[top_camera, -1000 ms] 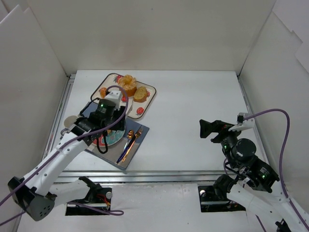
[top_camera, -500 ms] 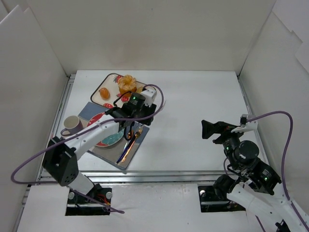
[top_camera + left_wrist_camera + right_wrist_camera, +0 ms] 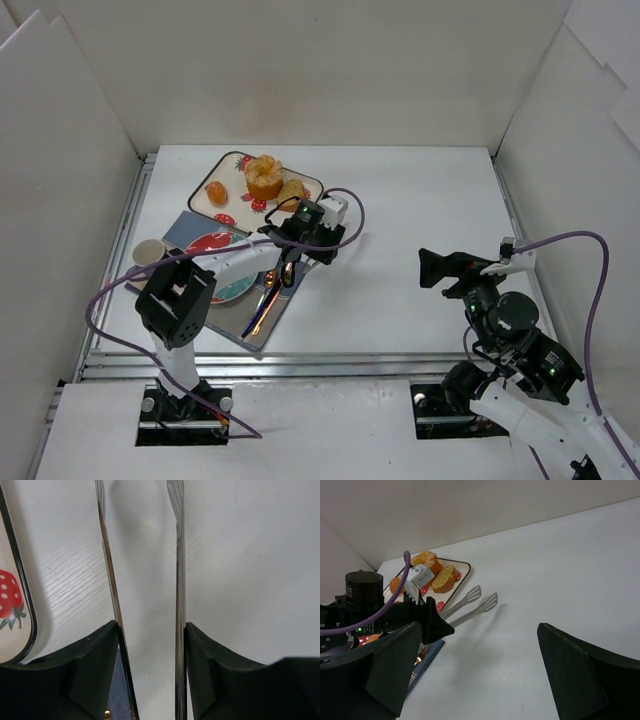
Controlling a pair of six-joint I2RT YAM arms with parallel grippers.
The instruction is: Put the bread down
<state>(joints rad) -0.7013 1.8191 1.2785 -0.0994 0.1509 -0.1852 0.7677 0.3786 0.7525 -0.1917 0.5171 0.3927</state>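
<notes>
The bread, a small round golden-orange bun, lies at the left end of the strawberry-print tray at the back left. A larger orange pastry and a crusted slice lie beside it. My left gripper is over bare table just right of the tray, shut on metal tongs. The tongs' arms are spread and empty, and their slotted tips show in the right wrist view. My right gripper is open and empty, hovering at the right of the table.
A red and teal plate sits on a blue placemat with a fork and spoon beside it. A mug stands at the far left. White walls enclose the table on three sides.
My left arm has swung to the right with the tongs, from over the tray and plate to the bare table right of the tray. The right arm has barely moved.
</notes>
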